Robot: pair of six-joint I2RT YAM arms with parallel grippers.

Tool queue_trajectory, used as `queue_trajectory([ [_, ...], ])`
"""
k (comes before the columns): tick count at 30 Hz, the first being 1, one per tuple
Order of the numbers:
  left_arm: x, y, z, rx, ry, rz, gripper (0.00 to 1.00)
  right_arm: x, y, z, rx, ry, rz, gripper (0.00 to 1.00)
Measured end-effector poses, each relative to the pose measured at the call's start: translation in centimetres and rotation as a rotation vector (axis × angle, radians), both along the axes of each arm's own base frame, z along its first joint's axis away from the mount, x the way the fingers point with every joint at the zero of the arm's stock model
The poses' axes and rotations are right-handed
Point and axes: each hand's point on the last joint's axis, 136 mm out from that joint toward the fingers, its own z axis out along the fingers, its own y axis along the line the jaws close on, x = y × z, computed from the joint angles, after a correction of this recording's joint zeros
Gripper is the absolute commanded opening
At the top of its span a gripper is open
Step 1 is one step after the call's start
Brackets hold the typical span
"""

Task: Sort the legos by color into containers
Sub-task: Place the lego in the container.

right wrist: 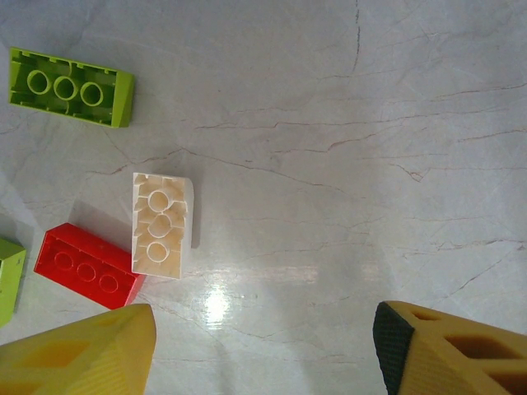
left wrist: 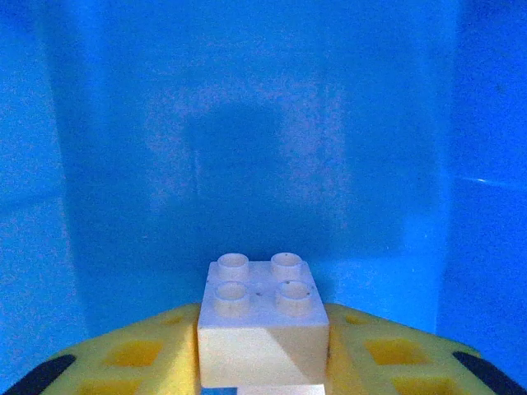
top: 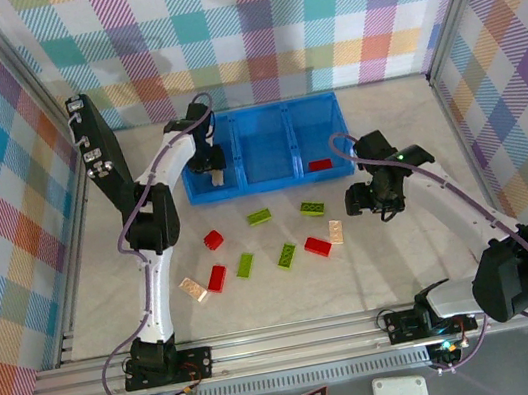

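The left gripper (top: pixel 214 171) reaches down into the left-hand compartment of the blue tray (top: pixel 264 147), its jaws drawn in on a cream brick (left wrist: pixel 263 329). In the left wrist view the brick sits studs-up between the yellow fingers (left wrist: pixel 132 358), with a wide stretch of empty blue compartment floor ahead of it and room to either side. A red brick (top: pixel 319 164) lies in the right-hand compartment. The right gripper (right wrist: pixel 263 350) hangs above the table (top: pixel 388 273) just off the tray's near right corner, jaws standing well apart with nothing between them. Bare surface lies ahead of it, while an upturned cream brick (right wrist: pixel 162 225), a loose red brick (right wrist: pixel 86 265) just beside that, and a lime-green brick (right wrist: pixel 70 86) lie to the picture's left. The other loose legos (top: pixel 258 218) are scattered in a band between the tray and the arm bases, mostly apart from one another. The table is pale and marbled, closed in by plaid walls (top: pixel 244 18), with a black panel (top: pixel 99 149) against the left one.
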Motion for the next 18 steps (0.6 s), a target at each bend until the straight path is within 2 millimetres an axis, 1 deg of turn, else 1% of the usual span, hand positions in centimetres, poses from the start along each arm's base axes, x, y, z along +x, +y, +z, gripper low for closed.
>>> queue_trajectory([
  [3, 0.0, -0.01, -0.02, -0.001, 0.001, 0.003, 0.42, -0.01, -0.01, 0.07, 0.001, -0.003, 0.0, 0.72],
  [18, -0.07, -0.25, 0.11, -0.015, 0.003, -0.001, 0.43, -0.28, -0.11, 0.39, 0.002, -0.007, 0.001, 0.72],
])
